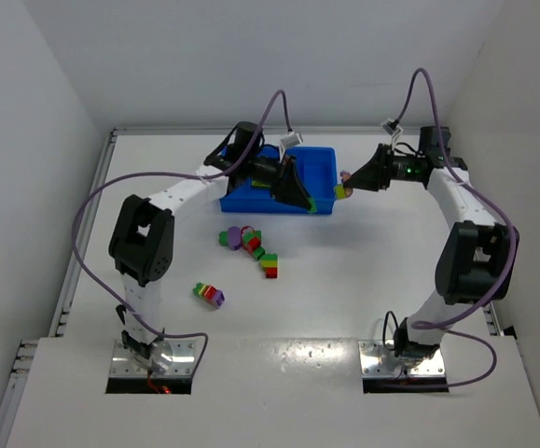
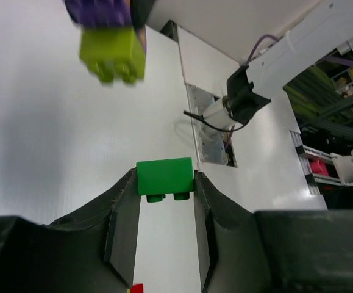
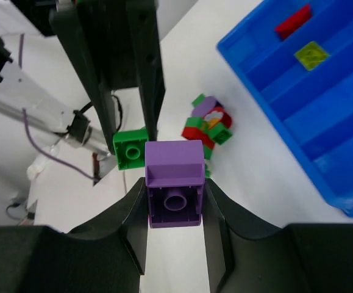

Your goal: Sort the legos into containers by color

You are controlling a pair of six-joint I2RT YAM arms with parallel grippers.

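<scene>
Legos pile [image 1: 248, 241] near tray [image 1: 322, 163] | left jaws gripping green brick [image 2: 164, 177] | right jaws gripping purple brick [image 3: 175, 183] beside tray

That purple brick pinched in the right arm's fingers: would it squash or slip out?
Probably stiff: the purple brick shows crisp square edges between the right fingers. Its smooth flat sides might slip, though the fingers clamp them squarely. It looks hollow underneath, so it is likely light.

Tray [image 1: 318, 166] behind — legos [image 1: 251, 243] (loose pile) nearer
</scene>
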